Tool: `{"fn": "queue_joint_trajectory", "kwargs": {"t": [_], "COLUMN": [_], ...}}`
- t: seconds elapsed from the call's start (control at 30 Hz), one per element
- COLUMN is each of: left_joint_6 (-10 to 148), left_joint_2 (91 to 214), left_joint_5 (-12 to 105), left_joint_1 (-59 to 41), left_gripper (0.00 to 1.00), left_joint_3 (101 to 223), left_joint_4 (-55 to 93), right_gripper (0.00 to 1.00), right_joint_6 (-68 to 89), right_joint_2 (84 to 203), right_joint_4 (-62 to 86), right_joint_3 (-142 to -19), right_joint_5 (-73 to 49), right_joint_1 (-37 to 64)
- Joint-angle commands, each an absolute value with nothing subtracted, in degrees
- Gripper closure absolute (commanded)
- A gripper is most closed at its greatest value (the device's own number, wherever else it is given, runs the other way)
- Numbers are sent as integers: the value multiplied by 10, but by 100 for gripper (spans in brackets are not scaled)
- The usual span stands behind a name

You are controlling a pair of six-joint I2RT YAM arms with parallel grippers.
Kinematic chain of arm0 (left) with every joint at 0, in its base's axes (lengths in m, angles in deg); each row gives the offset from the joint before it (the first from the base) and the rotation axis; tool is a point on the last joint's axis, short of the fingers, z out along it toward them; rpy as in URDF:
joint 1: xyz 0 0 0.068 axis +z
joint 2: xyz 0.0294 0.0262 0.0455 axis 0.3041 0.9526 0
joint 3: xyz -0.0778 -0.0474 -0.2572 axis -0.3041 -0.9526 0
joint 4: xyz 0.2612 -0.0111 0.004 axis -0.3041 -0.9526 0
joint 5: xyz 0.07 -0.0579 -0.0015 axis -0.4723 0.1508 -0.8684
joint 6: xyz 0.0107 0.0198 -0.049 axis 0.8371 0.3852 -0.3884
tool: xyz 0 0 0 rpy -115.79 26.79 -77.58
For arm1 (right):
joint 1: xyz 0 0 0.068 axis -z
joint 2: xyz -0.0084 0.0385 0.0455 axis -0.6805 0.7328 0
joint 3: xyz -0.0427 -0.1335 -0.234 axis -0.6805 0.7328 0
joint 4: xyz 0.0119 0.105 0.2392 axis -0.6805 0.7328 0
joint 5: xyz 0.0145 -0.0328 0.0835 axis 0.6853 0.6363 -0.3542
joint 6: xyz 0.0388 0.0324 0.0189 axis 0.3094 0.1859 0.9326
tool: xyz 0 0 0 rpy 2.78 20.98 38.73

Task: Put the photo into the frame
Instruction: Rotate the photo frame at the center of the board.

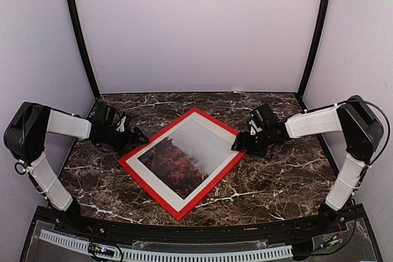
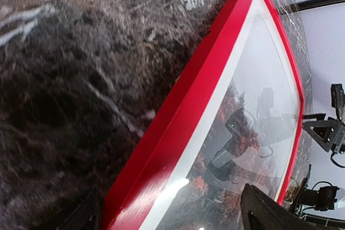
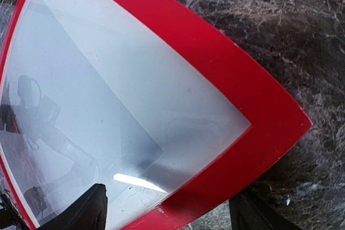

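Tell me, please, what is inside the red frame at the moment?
Inside the frame lie a white mat and, in its window, the photo of red trees fading into fog, face up. Whatever backs the photo, and the table beneath, is covered.

Foggy autumn-tree photo (image 1: pixel 184 153) flat inside red frame (image 1: pixel 157 134), askew

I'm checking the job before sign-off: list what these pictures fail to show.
Back of the frame: all views, it lies glass up.
Detail of the photo: wrist views, reflections on the glass.
Whether left tool or right tool touches the frame: top view, too small; wrist views, fingers cut by bottom edge.
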State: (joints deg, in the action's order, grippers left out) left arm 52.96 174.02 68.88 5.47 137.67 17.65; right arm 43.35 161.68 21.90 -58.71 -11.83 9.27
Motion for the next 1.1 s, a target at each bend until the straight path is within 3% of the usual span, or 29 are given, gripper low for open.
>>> {"fn": "queue_joint_trajectory", "kwargs": {"t": [0.0, 0.37, 0.57, 0.77, 1.07], "left_joint_6": [481, 383, 385, 498, 592], "left_joint_2": [1683, 1613, 1562, 1455, 1327], "left_joint_5": [766, 760, 742, 567, 305], "left_joint_1": [29, -143, -170, -170, -167], "left_gripper": [10, 10, 10, 4, 1], "left_joint_3": [1301, 1225, 1227, 1280, 1350], "left_joint_4": [200, 266, 234, 72, -21], "right_gripper": [22, 22, 22, 19, 1], "right_joint_6": [414, 341, 290, 241, 232], "right_joint_2": [1639, 1717, 1713, 1619, 1415], "right_joint_4": [186, 255, 330, 367, 362], "right_joint_3": [-621, -758, -815, -790, -670], "right_joint_5": [-165, -205, -124, 8, 55], "right_joint_1": [104, 144, 160, 160, 148]}}
